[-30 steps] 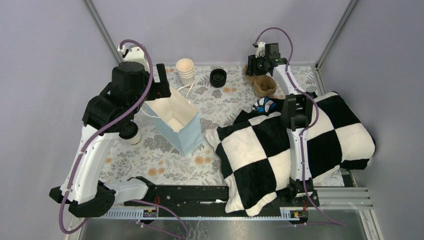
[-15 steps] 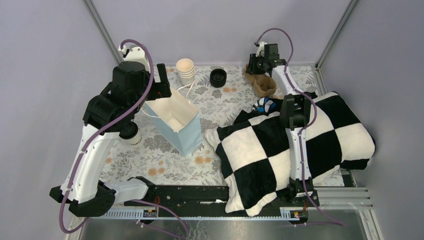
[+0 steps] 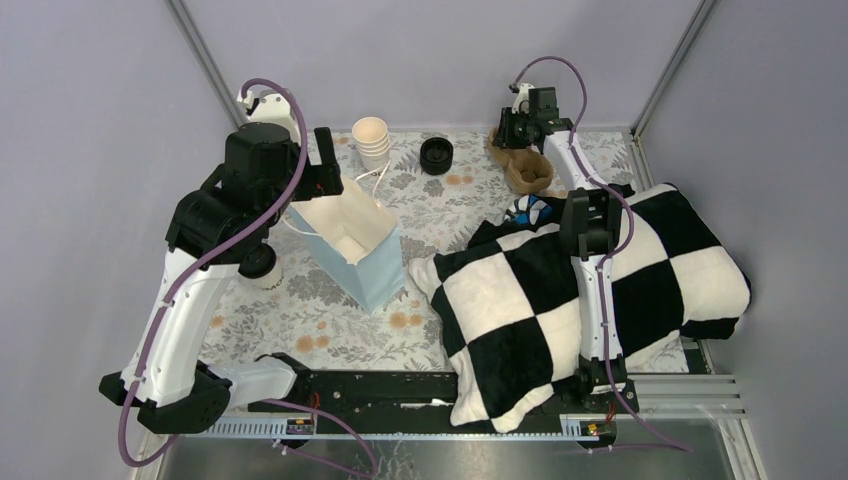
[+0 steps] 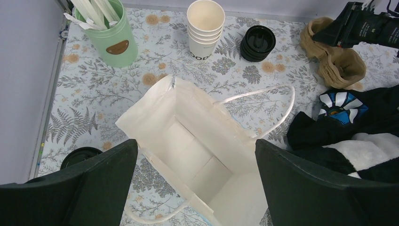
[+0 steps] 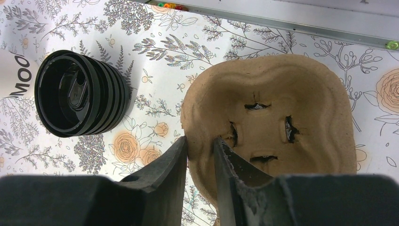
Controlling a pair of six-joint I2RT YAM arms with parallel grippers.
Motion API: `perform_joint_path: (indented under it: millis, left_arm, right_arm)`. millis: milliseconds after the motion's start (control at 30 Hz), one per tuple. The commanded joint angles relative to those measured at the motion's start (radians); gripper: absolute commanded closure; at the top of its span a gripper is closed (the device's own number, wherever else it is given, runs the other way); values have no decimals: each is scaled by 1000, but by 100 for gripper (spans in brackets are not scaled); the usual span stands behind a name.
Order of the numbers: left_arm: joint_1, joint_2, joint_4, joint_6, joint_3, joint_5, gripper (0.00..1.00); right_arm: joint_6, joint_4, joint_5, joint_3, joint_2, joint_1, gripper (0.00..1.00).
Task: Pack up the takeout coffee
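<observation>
The takeout coffee (image 3: 259,264), a cream cup with a black lid, stands at the left, partly under my left arm; only its lid (image 4: 79,155) shows in the left wrist view. My left gripper (image 4: 195,143) hangs open over the open mouth of a white paper bag (image 3: 352,238), whose inside (image 4: 188,141) holds nothing. At the back right, my right gripper (image 5: 201,140) is closing on the rim of a brown pulp cup carrier (image 5: 282,103), one finger outside and one inside the wall. The top view shows that gripper (image 3: 520,140) beside the carrier (image 3: 530,173).
A stack of black lids (image 3: 436,155) and nested cream cups (image 3: 371,141) stand at the back. A mint-green cup of white sticks (image 4: 110,37) is at the far left. A black-and-white checkered pillow (image 3: 580,290) covers the right side, with a blue-white object (image 3: 528,210) at its edge.
My right wrist has shifted very slightly over the carrier. The left arm, bag and cup have not moved.
</observation>
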State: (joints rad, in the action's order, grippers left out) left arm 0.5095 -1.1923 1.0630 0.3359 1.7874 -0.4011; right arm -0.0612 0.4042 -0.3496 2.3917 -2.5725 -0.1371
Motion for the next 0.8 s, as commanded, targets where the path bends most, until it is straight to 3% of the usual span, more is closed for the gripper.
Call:
perform_joint_path:
  millis: [0,333,767]
  left_arm:
    - [1,10,-14,-15,21,11,1]
    - [1,14,-14,-11,23,18,1]
    - [1,28,-26,0,9,30,1]
  right_arm:
    - [3,-35,-3,46,-24,1,67]
    - [-5,-38,-11,68,-8,1,86]
    - [50,-29,146,25,166,-19,89]
